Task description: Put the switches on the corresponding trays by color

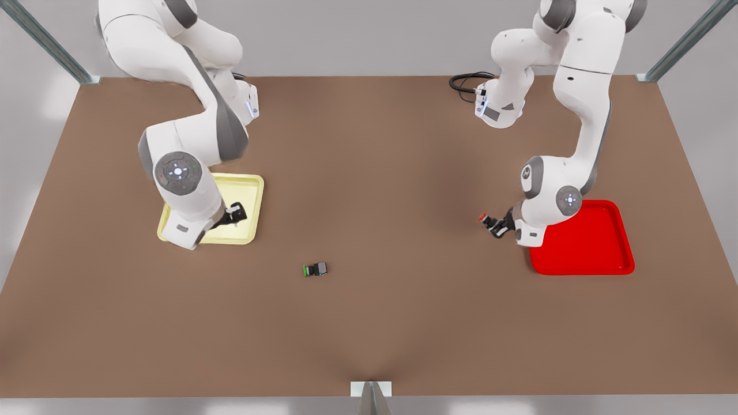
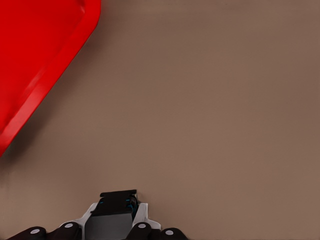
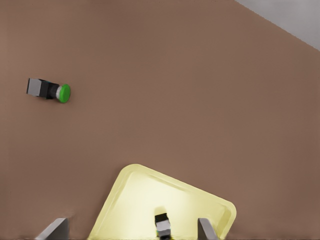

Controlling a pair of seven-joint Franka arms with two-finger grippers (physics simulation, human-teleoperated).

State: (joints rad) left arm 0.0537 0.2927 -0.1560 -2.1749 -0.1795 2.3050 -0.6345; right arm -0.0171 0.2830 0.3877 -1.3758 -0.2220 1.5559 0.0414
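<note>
1. My left gripper [image 1: 494, 225] is the one on the front view's right, near the red tray [image 1: 582, 259]. It is pinching the red switch [image 1: 486, 219] by its dark body, with the red cap poking out to the side.
2. The red switch is up off the brown table [image 1: 369, 323], just beside the red tray but not over it yet.
3. I think my job here is to carry it over the raised rim and into the middle of the tray, then set it down low.
4. To do it well, I should lift high enough that the switch does not bump the rim, and go slow so it does not slip.
5. I should let go only when it is close to the tray floor, so it does not bounce or roll out.
6. My right gripper [image 1: 233, 214] is on the front view's left, over the yellow tray [image 1: 253, 190]. Its fingers [image 3: 56, 229] are spread wide apart.
7. The yellow switch [image 3: 162, 225] sits in the yellow tray between those fingers, so that part looks done. I should pull this hand straight up so I do not knock it.
8. The green switch [image 1: 315, 269] lies on its side on the table between the two trays, nearer the yellow one. I see no green tray for it.
</note>
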